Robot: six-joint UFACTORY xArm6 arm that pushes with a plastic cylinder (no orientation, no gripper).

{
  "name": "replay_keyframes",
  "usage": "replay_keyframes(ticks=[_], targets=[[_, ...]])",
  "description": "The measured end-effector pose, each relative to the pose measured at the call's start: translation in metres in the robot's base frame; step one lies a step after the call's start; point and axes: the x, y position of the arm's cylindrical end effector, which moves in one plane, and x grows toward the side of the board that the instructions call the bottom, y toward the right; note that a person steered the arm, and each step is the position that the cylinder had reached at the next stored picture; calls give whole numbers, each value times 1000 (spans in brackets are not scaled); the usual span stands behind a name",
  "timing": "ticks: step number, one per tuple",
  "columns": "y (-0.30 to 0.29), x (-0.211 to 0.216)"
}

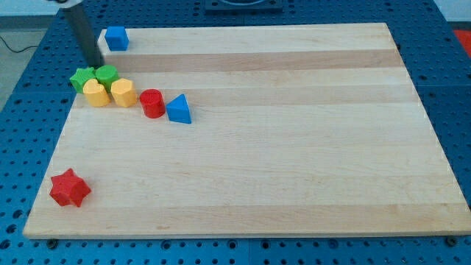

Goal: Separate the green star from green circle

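Right now my tip point(96, 65) sits at the back edge of the green pair, just at the seam where the green star point(82, 78) and the green circle point(107, 74) meet, so I judge the step in hand to be the wedge-in: contact made or nearly made, but the two still touching side by side. Both lie near the board's far corner on the view's left, the star at 9 o'clock of the circle. Pressed against them at 6 o'clock are a yellow block point(95, 93) and a second yellow block point(123, 93), with a red cylinder point(152, 103) and a blue triangle point(179, 109) trailing off toward 4 o'clock. The next move, I think, calls for a push on one green block alone, sideways, since driving toward 6 o'clock would shove the yellows too. The rod leans in from 11 o'clock, its upper part out of frame; it carries no jaws, so nothing is pinched.
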Motion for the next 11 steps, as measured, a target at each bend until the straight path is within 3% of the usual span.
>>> replay_keyframes(ticks=[1,2,3,5,6,7,9,10,11], targets=[[-3,0],[-3,32],[18,67],[61,93],[38,109],[55,142],[158,156],[142,155],[66,153]])
